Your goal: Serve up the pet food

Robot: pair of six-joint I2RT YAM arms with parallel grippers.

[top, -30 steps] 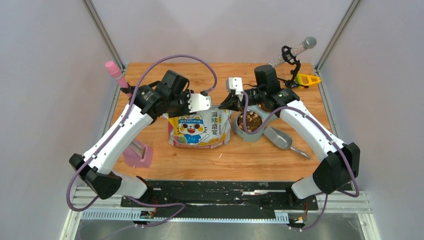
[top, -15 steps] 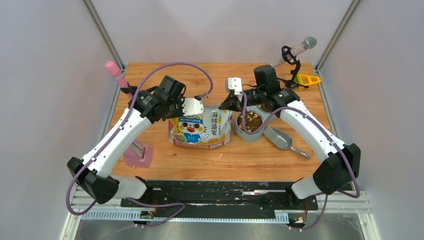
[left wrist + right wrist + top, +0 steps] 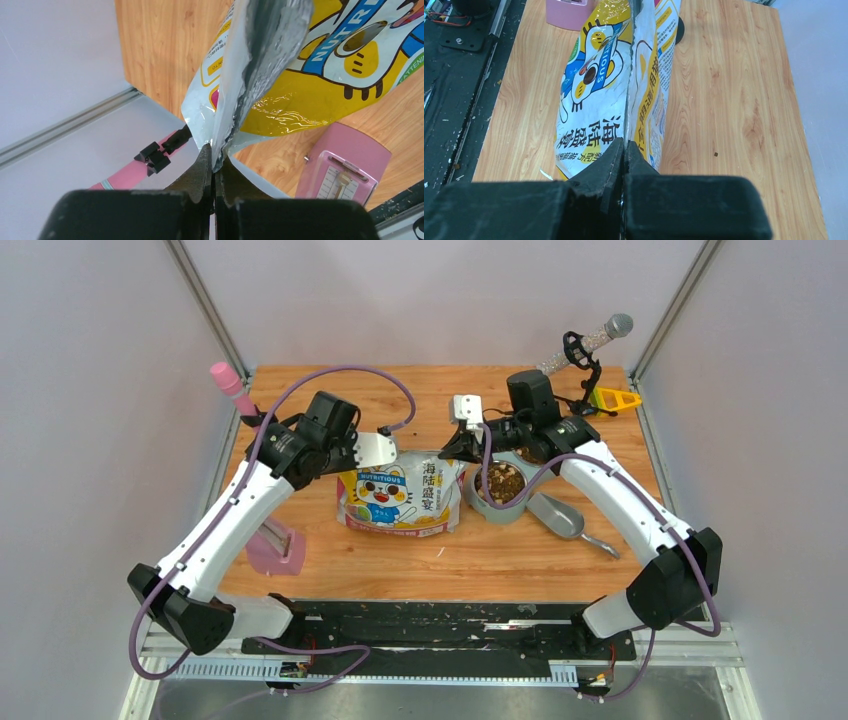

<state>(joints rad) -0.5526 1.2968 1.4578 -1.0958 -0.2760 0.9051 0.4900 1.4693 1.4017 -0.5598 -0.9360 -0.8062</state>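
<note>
The cartoon-cat pet food bag (image 3: 400, 498) sits mid-table, with silver lining showing at its mouth (image 3: 260, 45). My left gripper (image 3: 348, 468) is shut on the bag's left top edge, its tips (image 3: 216, 161) pinching the foil. On the bag's right top edge my right gripper (image 3: 456, 451) is also shut, its jaws (image 3: 625, 146) clamping the printed film (image 3: 599, 100). Brown pet food (image 3: 504, 482) fills a grey bowl (image 3: 478, 502) just right of the bag. A grey scoop (image 3: 556, 515) lies beside the bowl.
A pink scale (image 3: 276, 548) stands left of the bag, also seen in the left wrist view (image 3: 345, 170). A pink tube (image 3: 228, 382) leans at the back left. A microphone-like wand (image 3: 592, 338) and a yellow piece (image 3: 614, 398) sit back right.
My left gripper has drawn back to the left and closed on the bag's left top edge. The right arm has kept its hold and has not moved.
</note>
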